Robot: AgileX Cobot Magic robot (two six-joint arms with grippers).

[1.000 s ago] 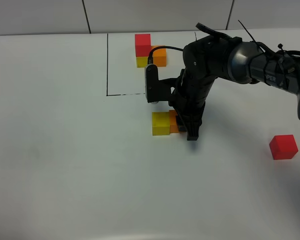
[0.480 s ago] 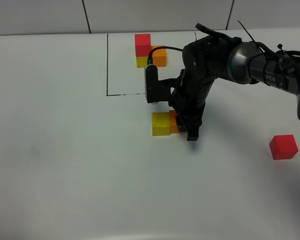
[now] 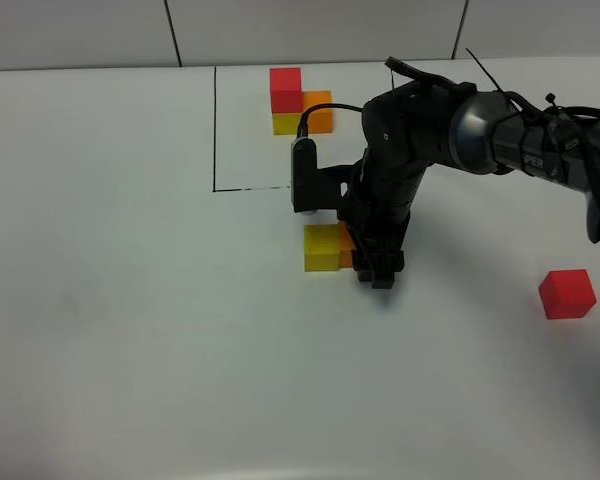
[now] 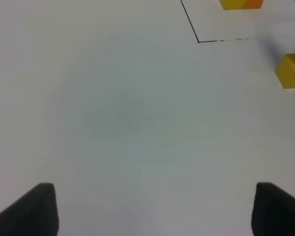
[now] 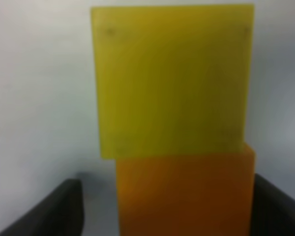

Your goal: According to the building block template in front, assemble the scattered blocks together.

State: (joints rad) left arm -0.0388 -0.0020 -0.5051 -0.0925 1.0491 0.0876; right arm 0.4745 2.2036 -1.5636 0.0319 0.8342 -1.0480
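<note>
The building block template [image 3: 298, 105] stands at the back inside black lines: red atop yellow, orange alongside. The loose yellow cube [image 3: 321, 247] lies mid-table with the loose orange cube [image 3: 346, 252] pressed against its right side, mostly hidden by my right gripper [image 3: 376, 272]. In the right wrist view the orange cube [image 5: 184, 194] sits between the fingers [image 5: 49, 211], flush against the yellow cube [image 5: 172, 78]; one finger stands off it, so the gripper is open. The red cube [image 3: 566, 293] lies alone at the right. My left gripper [image 4: 152, 211] is open and empty.
The black frame line [image 3: 215, 130] runs behind the loose cubes and its corner [image 4: 199, 42] shows in the left wrist view, as does the yellow cube [image 4: 291, 71]. A tiled wall [image 3: 80, 30] borders the white table [image 3: 130, 330] at the back.
My right arm has shifted slightly left and toward the front edge over the orange cube, covering more of it. The cubes have not moved.
</note>
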